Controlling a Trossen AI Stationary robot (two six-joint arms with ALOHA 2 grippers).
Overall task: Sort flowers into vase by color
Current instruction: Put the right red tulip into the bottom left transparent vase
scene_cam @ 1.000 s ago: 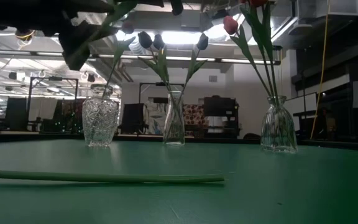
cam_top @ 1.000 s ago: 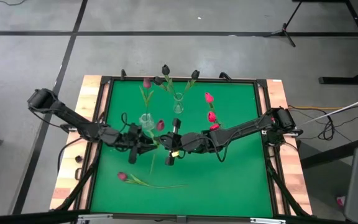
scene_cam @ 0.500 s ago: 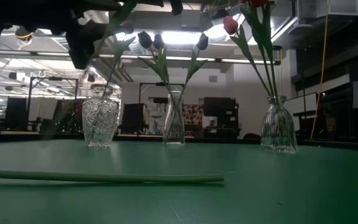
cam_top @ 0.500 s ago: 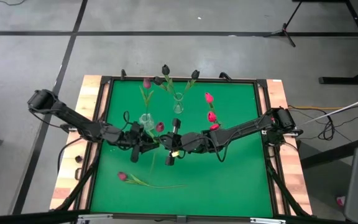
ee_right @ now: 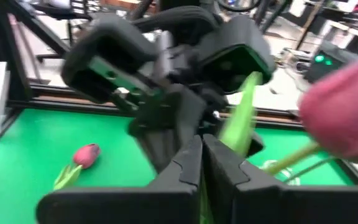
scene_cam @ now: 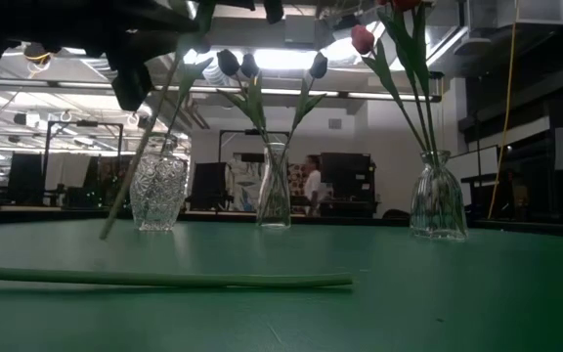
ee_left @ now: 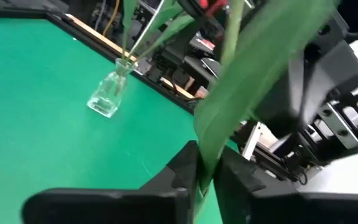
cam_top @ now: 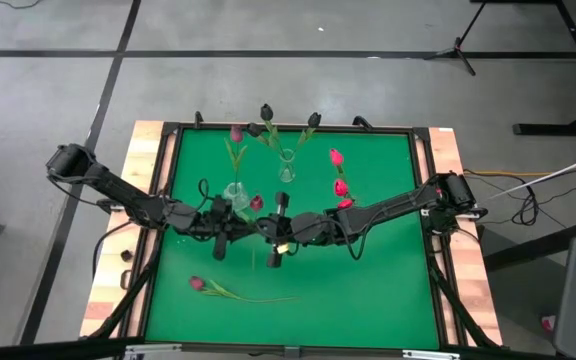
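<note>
A dull-magenta tulip [cam_top: 256, 203] is held above the table's middle between both grippers; its stem [scene_cam: 141, 154] slants down in front of the cut-glass vase [scene_cam: 158, 186], which holds another magenta tulip [cam_top: 236, 133]. My left gripper [cam_top: 228, 238] and right gripper [cam_top: 269, 232] face each other, both shut on this flower. The slim middle vase [scene_cam: 274, 186] carries near-black tulips [cam_top: 266, 112]. The right vase [scene_cam: 438, 196] carries pink-red tulips [cam_top: 336, 157]. One more magenta tulip [cam_top: 200, 284] lies flat on the mat near the front. My left gripper pinches the held tulip's green stem and leaf [ee_left: 205, 163] between its two fingers; the leaf rises out of the gap. The flower is lifted clear, tilted. My right gripper pinches the same tulip's stem [ee_right: 236, 127] between its fingers, below the pink head [ee_right: 347, 112], opposite the left gripper.
Three glass vases stand in a row across the far half of the green mat [cam_top: 368, 290]. The lying tulip's long stem [scene_cam: 164, 281] stretches along the near part. A raised dark frame and wooden border [cam_top: 446, 150] edge the table. A person [scene_cam: 313, 184] stands far behind.
The held tulip has tipped: its lower stem has swung down and now shows in the low view, slanting in front of the cut-glass vase. My left gripper has shifted slightly toward the table's right.
</note>
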